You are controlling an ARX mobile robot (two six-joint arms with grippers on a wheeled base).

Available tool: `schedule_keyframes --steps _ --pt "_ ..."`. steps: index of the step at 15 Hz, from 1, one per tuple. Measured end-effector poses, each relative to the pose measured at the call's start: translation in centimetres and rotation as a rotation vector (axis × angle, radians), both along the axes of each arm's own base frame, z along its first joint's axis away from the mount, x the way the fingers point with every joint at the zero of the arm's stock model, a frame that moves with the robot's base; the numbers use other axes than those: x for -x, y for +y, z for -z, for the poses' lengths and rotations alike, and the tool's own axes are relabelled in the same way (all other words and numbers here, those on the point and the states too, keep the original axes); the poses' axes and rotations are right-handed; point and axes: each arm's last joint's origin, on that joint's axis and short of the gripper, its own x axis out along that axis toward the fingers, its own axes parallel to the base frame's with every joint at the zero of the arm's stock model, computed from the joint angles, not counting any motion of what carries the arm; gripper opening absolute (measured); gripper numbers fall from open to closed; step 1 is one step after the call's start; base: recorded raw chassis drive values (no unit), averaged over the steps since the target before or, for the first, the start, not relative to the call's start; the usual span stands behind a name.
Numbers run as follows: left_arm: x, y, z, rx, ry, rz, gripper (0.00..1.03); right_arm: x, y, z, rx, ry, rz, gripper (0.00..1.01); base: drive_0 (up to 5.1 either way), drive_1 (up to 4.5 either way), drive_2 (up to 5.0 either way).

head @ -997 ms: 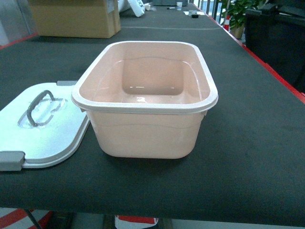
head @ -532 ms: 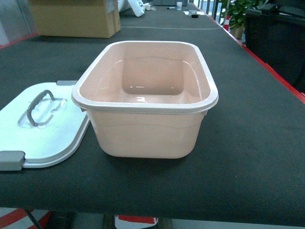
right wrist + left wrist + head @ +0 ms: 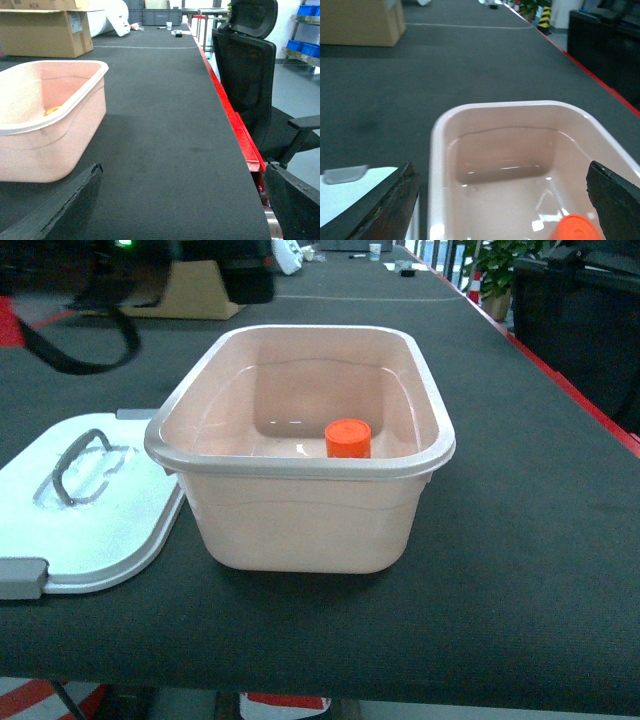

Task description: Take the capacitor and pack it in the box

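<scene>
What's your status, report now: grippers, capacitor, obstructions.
Left gripper open above box. Right gripper open, empty. Orange capacitor inside box. Lid off, nothing blocking.

A long table covered in dark grey matting, with a red edge along its right side, carries everything here. The pale pink box stands on it near the front edge, open at the top. Its white lid lies flat on the mat just left of the box, grey handle up. A brown cardboard carton sits well back on the left, and a few small items lie at the far end, too small to identify.
</scene>
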Motion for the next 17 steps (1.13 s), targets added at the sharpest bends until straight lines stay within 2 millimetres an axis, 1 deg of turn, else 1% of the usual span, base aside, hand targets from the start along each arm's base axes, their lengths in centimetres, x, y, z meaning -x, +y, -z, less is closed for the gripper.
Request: schedule_keyframes --steps 1,2,3,7,8,9,10,11,12,14,16,17 --pt "0.4 2.3 -0.5 -0.006 -0.026 -0.037 0.98 0.0 0.0 0.0 0.0 0.0 0.0 0.98 0.0 0.0 0.0" --pt "1.0 5.3 -1.1 -0.028 -0.065 -0.097 0.98 0.0 0.0 0.0 0.0 0.0 0.0 0.98 0.0 0.0 0.0" --pt "1.4 8.6 -0.8 -0.051 -0.062 -0.163 0.98 0.0 0.0 0.0 0.0 0.0 0.0 0.98 0.0 0.0 0.0" --pt "1.4 11.6 0.7 -0.07 -0.027 -0.226 0.98 0.0 0.0 0.0 0.0 0.0 0.0 0.98 0.0 0.0 0.0" --pt "1.2 12.9 2.1 -0.077 0.003 -0.251 0.98 0.0 0.0 0.0 0.0 0.0 0.0 0.98 0.0 0.0 0.0" --pt "0.6 13.8 4.3 -0.1 0.042 -0.266 0.98 0.0 0.0 0.0 0.0 0.0 0.0 0.98 0.0 0.0 0.0" --pt "-0.2 14.0 6.6 -0.101 0.084 -0.251 0.98 0.0 0.0 0.0 0.0 0.0 0.0 0.98 0.0 0.0 0.0" --pt "-1.4 14.0 8.8 -0.103 0.126 -0.235 0.98 0.0 0.0 0.0 0.0 0.0 0.0 0.98 0.0 0.0 0.0" --pt "-2.3 14.1 10.4 -0.114 0.158 -0.224 0.98 0.0 0.0 0.0 0.0 0.0 0.0 0.98 0.0 0.0 0.0" --pt "-3.7 14.4 13.0 -0.12 0.214 -0.226 0.98 0.0 0.0 0.0 0.0 0.0 0.0 0.98 0.0 0.0 0.0" --pt "-4.5 14.6 14.9 -0.115 0.263 -0.224 0.97 0.0 0.0 0.0 0.0 0.0 0.0 0.98 0.0 0.0 0.0" --pt "-4.7 14.7 15.3 -0.107 0.281 -0.226 0.91 0.0 0.0 0.0 0.0 0.0 0.0 0.98 0.0 0.0 0.0"
